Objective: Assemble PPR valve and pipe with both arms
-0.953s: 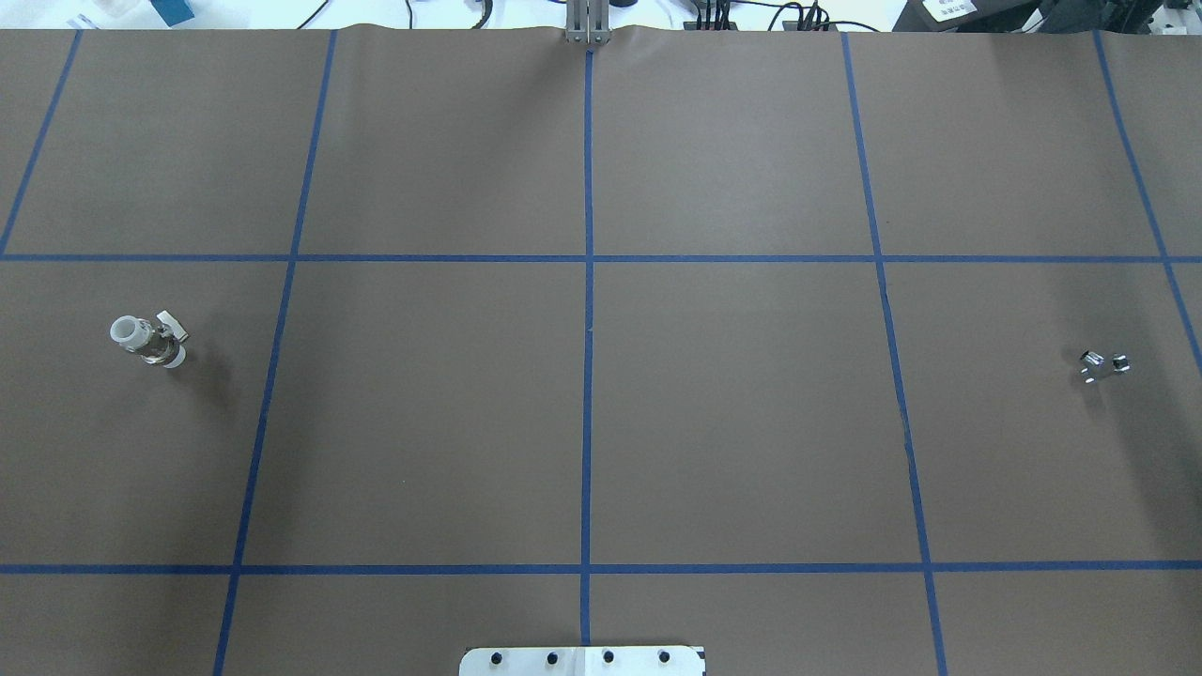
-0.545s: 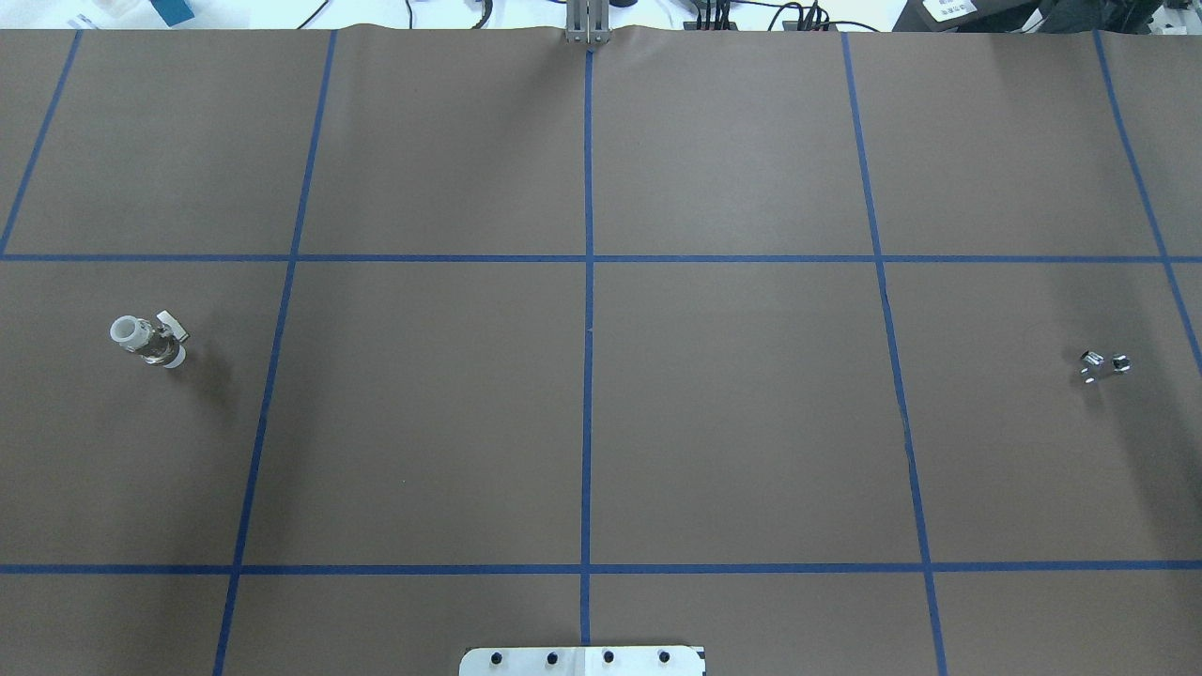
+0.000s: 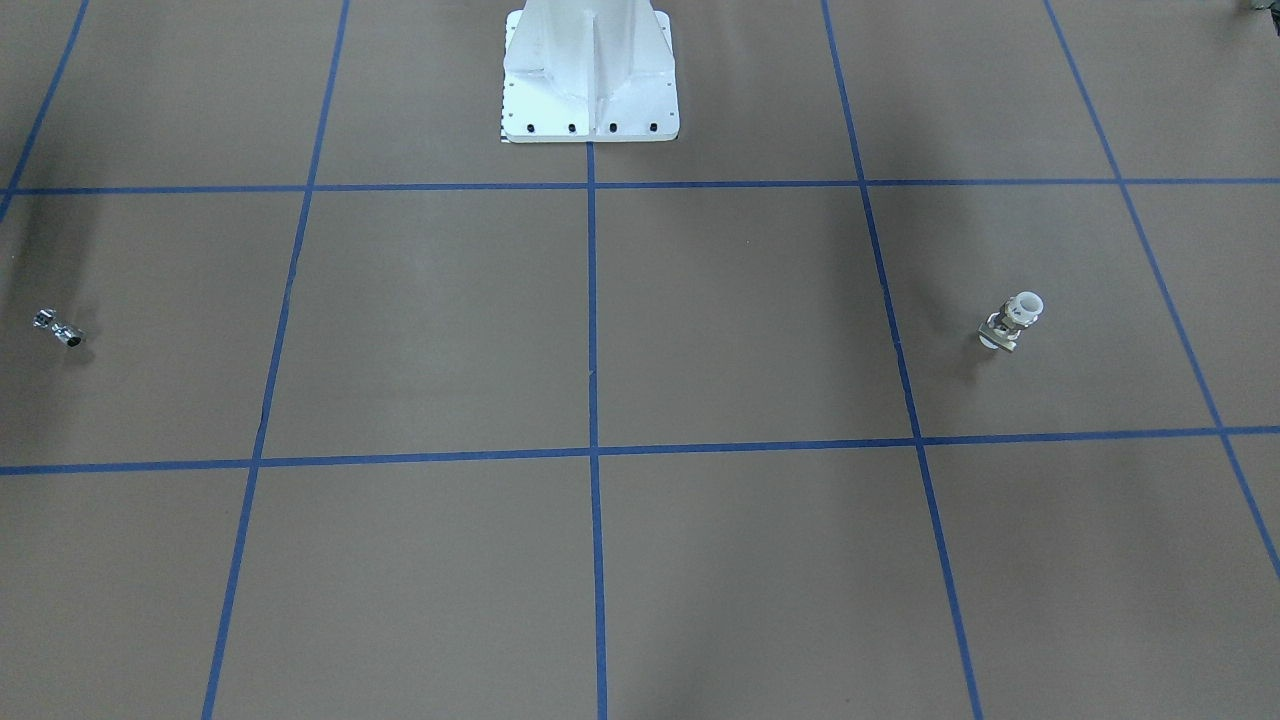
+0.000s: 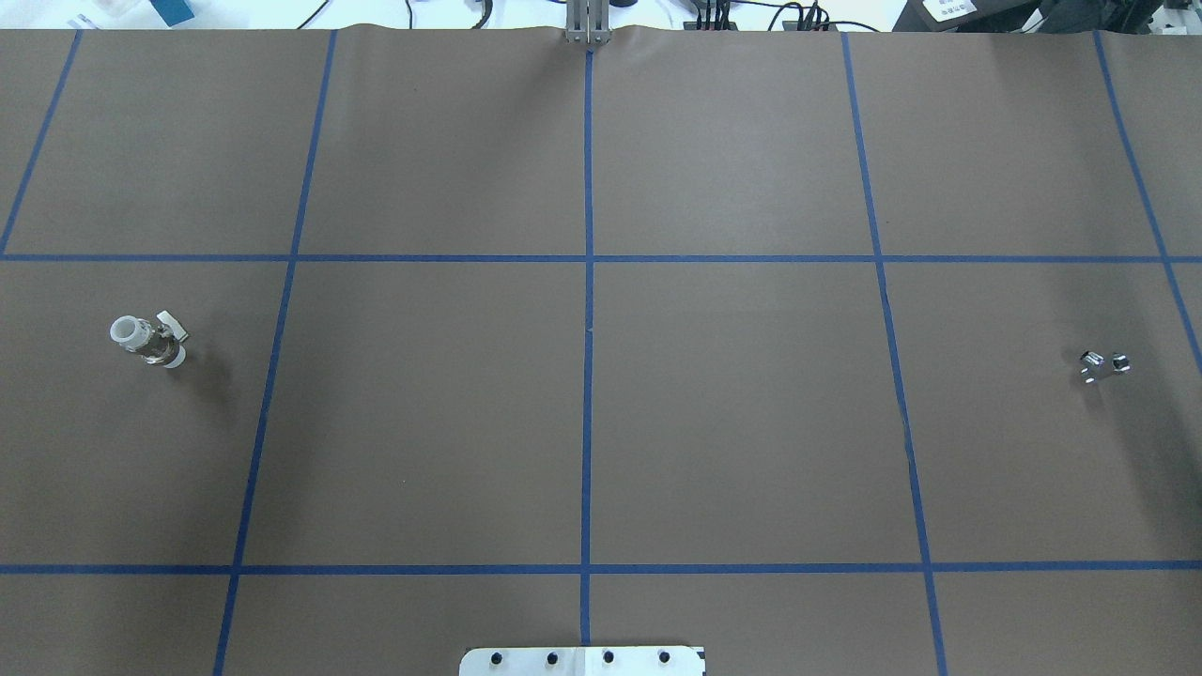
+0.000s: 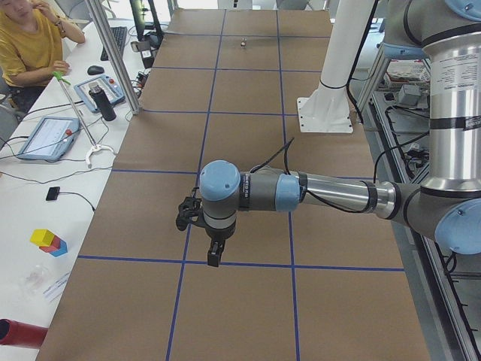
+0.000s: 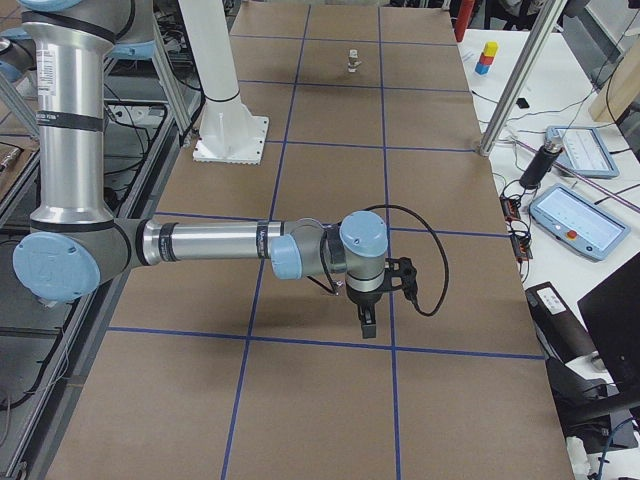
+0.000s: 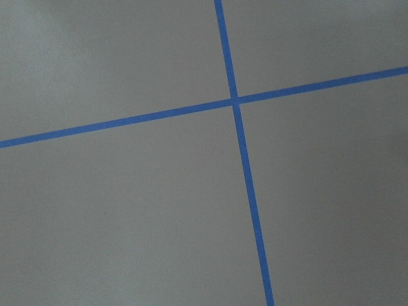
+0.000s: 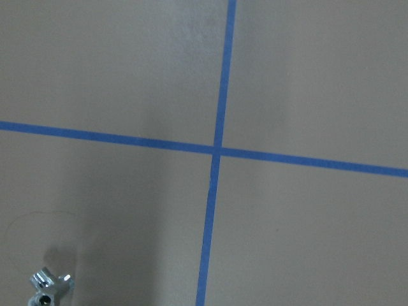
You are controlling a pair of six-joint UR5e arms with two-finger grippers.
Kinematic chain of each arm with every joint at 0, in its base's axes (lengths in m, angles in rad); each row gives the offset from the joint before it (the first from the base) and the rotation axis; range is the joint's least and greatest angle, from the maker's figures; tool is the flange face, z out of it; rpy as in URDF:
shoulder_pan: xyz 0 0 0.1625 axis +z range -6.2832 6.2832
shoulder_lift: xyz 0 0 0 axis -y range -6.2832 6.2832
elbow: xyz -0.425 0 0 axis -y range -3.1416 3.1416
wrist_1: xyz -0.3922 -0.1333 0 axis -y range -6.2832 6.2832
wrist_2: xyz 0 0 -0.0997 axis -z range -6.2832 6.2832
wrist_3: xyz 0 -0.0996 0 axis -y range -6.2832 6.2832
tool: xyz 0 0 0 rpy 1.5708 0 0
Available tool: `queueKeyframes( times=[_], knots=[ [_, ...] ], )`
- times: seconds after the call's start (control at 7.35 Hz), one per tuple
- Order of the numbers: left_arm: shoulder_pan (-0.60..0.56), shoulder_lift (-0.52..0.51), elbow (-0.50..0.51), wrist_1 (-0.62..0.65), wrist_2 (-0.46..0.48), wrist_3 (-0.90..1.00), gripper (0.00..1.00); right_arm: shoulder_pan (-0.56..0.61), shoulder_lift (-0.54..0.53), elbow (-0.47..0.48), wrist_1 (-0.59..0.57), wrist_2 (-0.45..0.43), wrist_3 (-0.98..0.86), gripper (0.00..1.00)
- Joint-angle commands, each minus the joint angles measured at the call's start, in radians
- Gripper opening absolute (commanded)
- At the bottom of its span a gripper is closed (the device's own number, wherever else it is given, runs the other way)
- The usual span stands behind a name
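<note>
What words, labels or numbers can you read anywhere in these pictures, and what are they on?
No text can be read.
left arm: carries small print, too small to read.
white label at the overhead view's top right: blurred.
PPR valve and pipe: no markings show.

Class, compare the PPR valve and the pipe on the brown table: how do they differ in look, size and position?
The PPR valve has white plastic ends round a metal middle; the pipe is all shiny chrome. The valve is larger, the pipe tiny. The valve lies on the robot's left side of the table, the pipe far on its right. Both rest untouched on the table, with no hand near them.
</note>
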Motion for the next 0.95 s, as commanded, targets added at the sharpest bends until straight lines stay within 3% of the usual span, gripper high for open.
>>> queueKeyframes(
  times=[0.0,0.14,0.41,0.68,0.82],
  knots=[
    [0.038,-0.052,0.008,-0.141,-0.002,-0.001,1.00,-0.037,0.025,0.003,0.031,-0.001,0.002,1.00],
    [0.058,-0.061,0.024,-0.207,-0.010,0.000,1.00,-0.063,0.057,0.002,0.032,0.001,0.004,1.00],
    [0.153,-0.149,0.028,-0.208,-0.066,-0.009,1.00,-0.070,0.059,0.005,0.031,0.007,0.007,1.00],
    [0.232,-0.194,0.014,-0.248,-0.071,-0.276,1.00,-0.068,0.057,0.005,0.031,0.007,0.007,1.00],
    [0.274,-0.176,0.014,-0.378,-0.083,-0.297,1.00,-0.070,0.057,0.003,0.031,0.007,0.007,1.00]
  ],
)
